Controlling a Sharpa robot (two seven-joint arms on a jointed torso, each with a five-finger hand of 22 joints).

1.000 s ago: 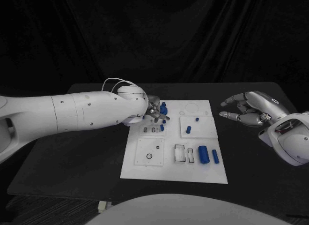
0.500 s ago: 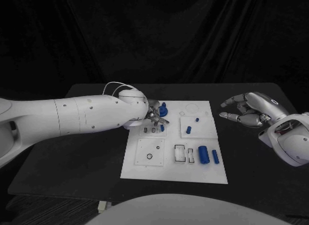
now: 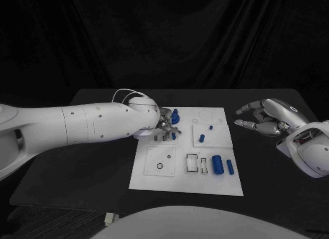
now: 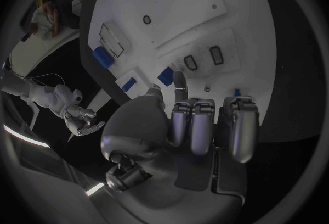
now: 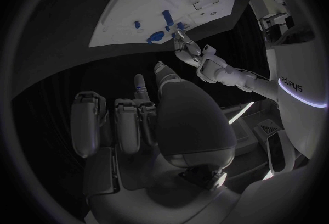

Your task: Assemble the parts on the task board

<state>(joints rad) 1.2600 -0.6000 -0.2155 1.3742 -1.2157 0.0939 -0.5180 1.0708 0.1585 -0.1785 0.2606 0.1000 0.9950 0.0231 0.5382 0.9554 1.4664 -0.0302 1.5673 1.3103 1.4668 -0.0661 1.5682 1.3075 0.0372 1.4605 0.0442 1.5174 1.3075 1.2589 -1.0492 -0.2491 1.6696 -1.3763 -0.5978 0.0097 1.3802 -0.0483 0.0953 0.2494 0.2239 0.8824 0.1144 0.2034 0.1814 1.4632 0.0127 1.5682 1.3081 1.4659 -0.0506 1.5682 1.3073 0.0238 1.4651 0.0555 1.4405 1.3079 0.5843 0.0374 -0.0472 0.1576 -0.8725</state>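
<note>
The left robot hand (image 3: 165,124) reaches over the white task board (image 3: 186,174) on the black desk (image 3: 85,164), fingers loosely apart beside blue parts (image 3: 174,117); whether it holds one is unclear. The right robot hand (image 3: 263,116) hovers beside the board, fingers curled, empty.

Room's sitting pretty dim, black drapes swallowing most of the light. The task board (image 3: 186,172) is catching the brightest of it against the dark counter (image 3: 85,169). Both wrist cameras are bending every straight edge into curves, fading to black at the rim. A thin light strip is glaring beside the left hand (image 4: 185,141).
</note>
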